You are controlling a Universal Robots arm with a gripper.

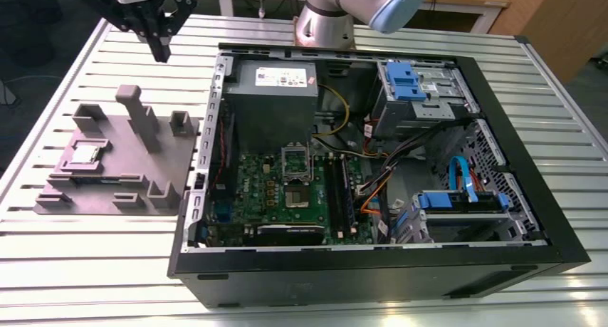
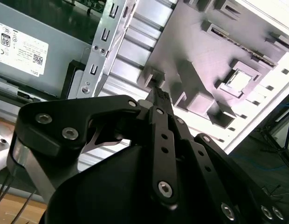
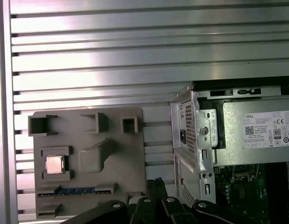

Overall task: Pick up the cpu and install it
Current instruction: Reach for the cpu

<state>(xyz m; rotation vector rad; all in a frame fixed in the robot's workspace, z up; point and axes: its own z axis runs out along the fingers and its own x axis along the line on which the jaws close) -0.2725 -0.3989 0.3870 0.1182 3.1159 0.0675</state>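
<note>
We judge the task not yet begun. The cpu [image 1: 85, 154] lies in its recess on the grey plate [image 1: 124, 177], which rests on the counter [image 1: 95, 270]. The pincer [image 1: 161, 53] hangs above the plate's far edge, closed narrow and empty. The socket [image 1: 297, 197] appears unfilled.

Bright, even light falls from above. In the first wrist view the slatted metal desk [image 3: 135, 51] beyond the grey moulded plate [image 3: 88, 163] shines in pale bands. In the second wrist view the desk beside that plate burns out white, as does the cpu [image 2: 239, 80] lying on it. The plate's posts cast short soft shadows, and the computer case [image 1: 380, 270] beside the plate is dim inside
</note>
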